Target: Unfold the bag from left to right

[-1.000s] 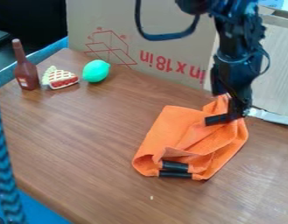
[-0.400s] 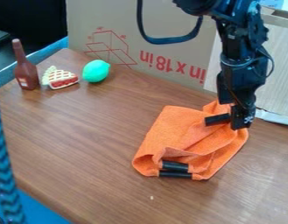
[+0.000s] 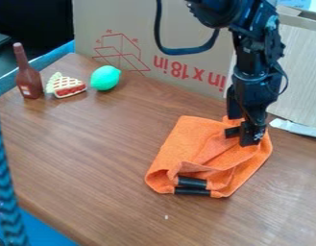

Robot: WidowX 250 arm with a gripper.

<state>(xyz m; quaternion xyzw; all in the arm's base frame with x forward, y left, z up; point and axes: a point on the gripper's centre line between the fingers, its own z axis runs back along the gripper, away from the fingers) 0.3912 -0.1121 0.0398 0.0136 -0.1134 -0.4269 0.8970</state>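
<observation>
Over the far right part of the orange bag (image 3: 192, 141), the black gripper (image 3: 242, 134) is hanging point-down, its lower end meeting the cloth in the view. How far its jaws are standing apart, and whether they are holding any cloth, I cannot tell. Just beside them, a short black bar (image 3: 231, 132) is sticking out to the left over the bag. The cloth is lying on the brown table (image 3: 96, 144), right of the middle, with creases running through its right half and its near edge curling into folds. At that edge, two black handles (image 3: 192, 182) are showing one above the other.

Above the gripper, the black arm (image 3: 250, 62) is coming down from the top edge, and a dark cable (image 3: 186, 51) is looping out to its left. Behind the table, a cardboard box (image 3: 179, 38) with red markings is standing, and a pale board (image 3: 301, 81) is rising to the right of the arm. Well apart from the bag, toward the far left, a brown bottle (image 3: 29, 79) is standing upright near a slice of pie (image 3: 69, 88), and a green fruit (image 3: 105, 78) is resting just right of the slice.
</observation>
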